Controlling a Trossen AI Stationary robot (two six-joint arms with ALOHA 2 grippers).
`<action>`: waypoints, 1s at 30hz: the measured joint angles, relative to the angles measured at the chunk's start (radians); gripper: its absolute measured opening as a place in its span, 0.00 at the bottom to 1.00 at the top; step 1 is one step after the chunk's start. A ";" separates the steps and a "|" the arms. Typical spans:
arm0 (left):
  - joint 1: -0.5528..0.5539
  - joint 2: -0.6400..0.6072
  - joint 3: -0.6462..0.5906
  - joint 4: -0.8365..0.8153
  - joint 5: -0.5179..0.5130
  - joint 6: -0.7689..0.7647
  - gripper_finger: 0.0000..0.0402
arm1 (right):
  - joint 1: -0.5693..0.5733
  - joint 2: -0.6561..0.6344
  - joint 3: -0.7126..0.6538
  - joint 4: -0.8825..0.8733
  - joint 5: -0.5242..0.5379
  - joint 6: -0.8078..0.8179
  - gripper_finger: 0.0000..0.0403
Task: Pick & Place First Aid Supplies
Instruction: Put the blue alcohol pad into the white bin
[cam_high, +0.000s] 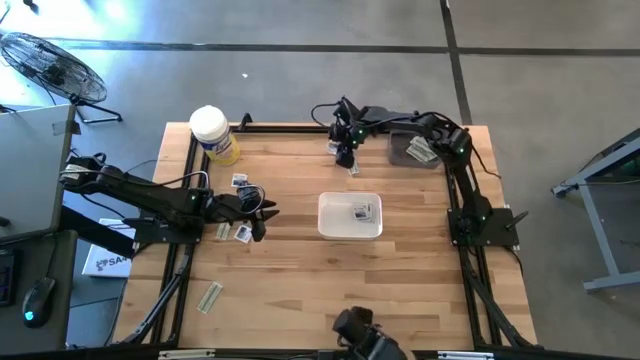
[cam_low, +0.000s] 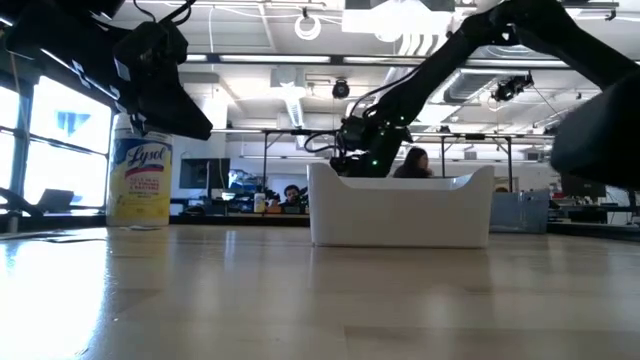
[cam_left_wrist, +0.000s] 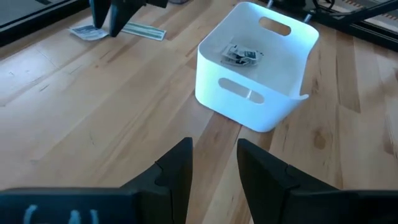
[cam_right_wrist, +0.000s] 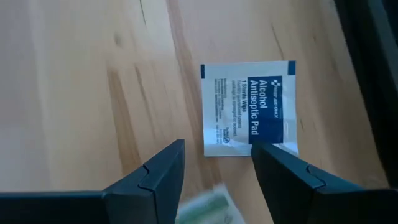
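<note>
**Sorting under way: a few packets binned, most still out on the counter**

While the white tray (cam_high: 349, 216) at the centre of the high view already holds a small cluster of packets (cam_high: 362, 211), the job is judged to be only partly done. Those same packets are seen lying on the tray floor in the left wrist view (cam_left_wrist: 239, 55), and nothing more than that small heap is shown inside.

Much is left outside. Square white packets are scattered left of centre in the high view, one near the yellow canister (cam_high: 216, 135) at (cam_high: 240, 180) and others beside the left hand at (cam_high: 233, 231). A narrow pale strip (cam_high: 210, 297) lies alone at the lower left of the counter (cam_high: 300, 280). A further pile is seen at the upper right (cam_high: 418, 150), in a grey see-through bin.

The right hand (cam_high: 347, 152) is held at the upper middle of the high view, well apart from the tray. In its wrist view its fingers are spread fairly wide with nothing between them, and an alcohol antiseptic pad (cam_right_wrist: 250, 109) lies flat on the wood just beyond them; a blurred greenish strip (cam_right_wrist: 208, 208) shows at the lower edge. This pad is judged to be the next pick.

The left hand (cam_high: 252, 210) is placed left of the tray, its fingers narrowly parted and empty, pointed toward the tray.
</note>
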 joint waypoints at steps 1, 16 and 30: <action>0.000 0.000 0.000 0.000 0.000 0.000 0.31 | 0.009 -0.001 0.000 -0.019 0.035 -0.012 0.45; 0.000 0.000 0.000 -0.062 0.028 -0.004 0.31 | 0.089 -0.154 -0.039 -0.063 0.227 -0.079 0.45; 0.000 0.000 0.000 -0.061 0.024 -0.004 0.31 | 0.055 -0.145 -0.237 0.326 0.100 -0.036 0.45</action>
